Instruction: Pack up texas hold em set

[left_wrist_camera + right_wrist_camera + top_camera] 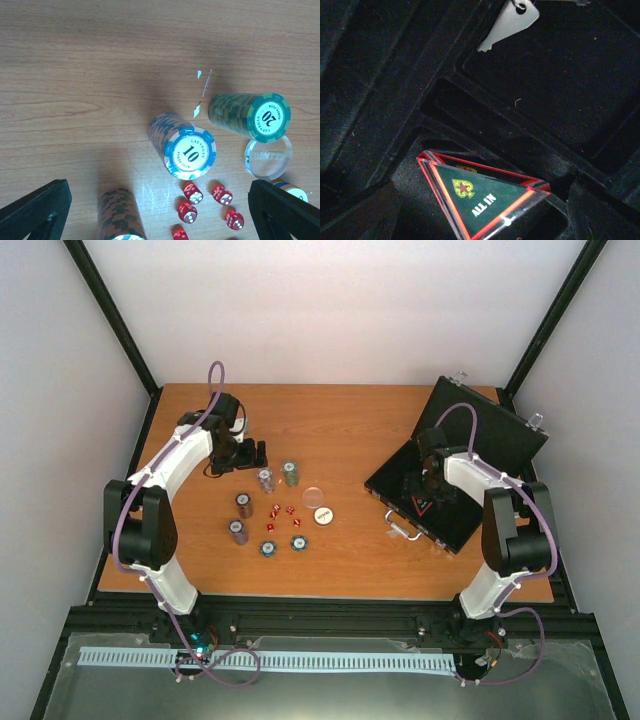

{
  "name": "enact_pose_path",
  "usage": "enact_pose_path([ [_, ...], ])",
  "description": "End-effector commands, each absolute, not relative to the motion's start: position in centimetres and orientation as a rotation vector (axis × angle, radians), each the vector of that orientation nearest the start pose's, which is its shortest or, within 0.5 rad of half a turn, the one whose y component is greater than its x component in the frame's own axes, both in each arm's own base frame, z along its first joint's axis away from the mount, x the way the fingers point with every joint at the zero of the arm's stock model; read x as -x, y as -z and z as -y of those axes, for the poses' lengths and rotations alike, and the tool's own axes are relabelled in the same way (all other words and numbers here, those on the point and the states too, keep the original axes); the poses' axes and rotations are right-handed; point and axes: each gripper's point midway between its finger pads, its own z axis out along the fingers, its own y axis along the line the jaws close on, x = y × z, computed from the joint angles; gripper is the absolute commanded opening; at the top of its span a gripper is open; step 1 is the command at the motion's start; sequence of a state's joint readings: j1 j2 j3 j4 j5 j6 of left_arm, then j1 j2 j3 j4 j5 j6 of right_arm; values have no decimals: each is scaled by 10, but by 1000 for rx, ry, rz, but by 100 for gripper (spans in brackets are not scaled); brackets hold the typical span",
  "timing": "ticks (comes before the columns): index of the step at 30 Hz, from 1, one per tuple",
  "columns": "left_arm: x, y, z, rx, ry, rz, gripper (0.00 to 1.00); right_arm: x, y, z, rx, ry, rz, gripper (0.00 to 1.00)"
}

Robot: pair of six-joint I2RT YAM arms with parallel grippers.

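- Two brown chip stacks stand upright at the left of the loose pieces on the table. Each is probably a column of separate discs, dense for its size. Pinch low and square across the column, or the top chips may shear off.
- Your left pincer hangs wide and empty just beyond them, looking down on the pieces.
- One blue "10" stack and a green "20" stack stand near each other under that pincer. Treat them like the brown ones, with a firm squeeze low down.
- Several red dice lie scattered close together just nearer you. They look tiny, hard and slick, so expect them to squirt out. Take one at a time, across flat faces.
- Two single chips lie flat nearest the arms. They are thin and awkward to get under, so grip across the rim.
- Beside the "20" stack a clear disc lies on the table, with a white disc close by. Both look rigid and smooth, so a rim grip suits them too.
- On the right, well apart from the pieces, the black case lies open with its lid raised and its handle towards you. It looks stiff. An "ALL IN" triangle sits in one recess, and a small silver key shows above it.
- Your right pincer is wide and empty inside the case, over that triangle.
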State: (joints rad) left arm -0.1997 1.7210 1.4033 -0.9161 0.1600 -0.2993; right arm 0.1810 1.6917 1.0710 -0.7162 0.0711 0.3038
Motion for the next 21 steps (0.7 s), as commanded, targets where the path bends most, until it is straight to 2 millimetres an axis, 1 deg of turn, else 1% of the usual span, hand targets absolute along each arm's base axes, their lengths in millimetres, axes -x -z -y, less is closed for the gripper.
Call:
enact_pose_path([
  [1, -384, -146, 105, 96, 337, -2778, 100, -349, -36, -54, -160, 12, -2888, 92],
  [7, -383, -145, 103, 97, 322, -2783, 100, -353, -26, -63, -123, -46, -2907, 92],
  [13, -385, -142, 102, 103, 312, -2789, 100, -352, -24, -86, -95, -240, -2902, 90],
  [18, -388, -140, 104, 107, 320, -2789, 100, -344, -26, -104, -134, -411, -2894, 90],
  [21, -390, -139, 105, 111, 325, -2791, 100, -345, -30, -113, -162, -495, -2877, 90],
])
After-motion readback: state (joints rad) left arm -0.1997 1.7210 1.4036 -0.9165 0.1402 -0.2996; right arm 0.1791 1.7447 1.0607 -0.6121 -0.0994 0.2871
